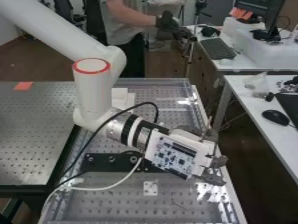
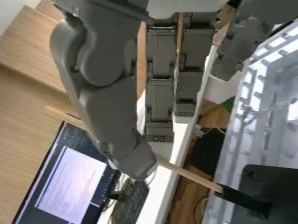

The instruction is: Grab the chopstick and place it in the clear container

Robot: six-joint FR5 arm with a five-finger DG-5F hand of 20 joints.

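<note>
The chopstick (image 2: 189, 175), a slim stick of pale wood with a black end, was in my dark grey hand (image 1: 216, 162), pinched at the tip of my thick thumb (image 2: 133, 165). The thumb lay across it and hid part of its length; my other fingers (image 2: 159, 100) hung straight and close together, with narrow gaps between them. How firmly I pressed, I could not tell.

The stick's long axis ran at a slant to those straight fingers. Its black end pointed toward the perforated metal desk (image 1: 120, 205), and its plain end stuck out past the thumb on the opposite side.

In the high view my hand was above the desk, near its long edge by the white table (image 1: 246, 95). A white panel with a dark blue circuit board (image 1: 174, 156) was mounted behind my fingers, and my white jointed arm (image 1: 93, 92) reached in over the desk. On the desk lay a flat black bar with round holes (image 1: 110, 162), with a black cable (image 1: 83, 150) and a pale cable (image 1: 106, 188) curving near it. A black computer mouse (image 1: 275, 117) sat on the white table. The wrist view also took in a black-framed monitor (image 2: 73, 175) and a dark keyboard (image 2: 130, 202).
</note>
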